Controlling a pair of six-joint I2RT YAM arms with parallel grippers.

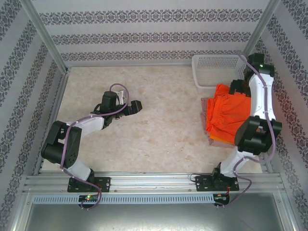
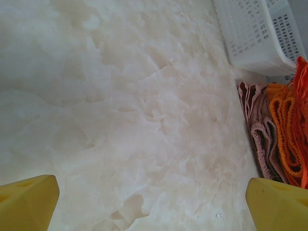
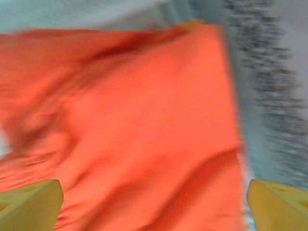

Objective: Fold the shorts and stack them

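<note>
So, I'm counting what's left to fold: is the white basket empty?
Empty, as far as visible: bare white mesh inside the basket; the right arm covers its right end.

table [image 1: 154,144] pale marbled | far right: white mesh basket [image 1: 214,70] | beside it: stacked shorts [image 1: 226,115]

Bench [image 1: 159,139]: carries every item listed.
Shorts [image 1: 226,118]: three pairs in one stack, directly beneath the right claw [image 3: 154,207]; ahead and to the right of the left claw [image 2: 154,207], well apart from it.
Top pair [image 3: 144,120]: lies over the other two.
Bottom pair [image 2: 255,125]: its edge juts out toward the left claw.
Basket [image 1: 214,67]: just behind the stack, farther from the left claw.
</note>
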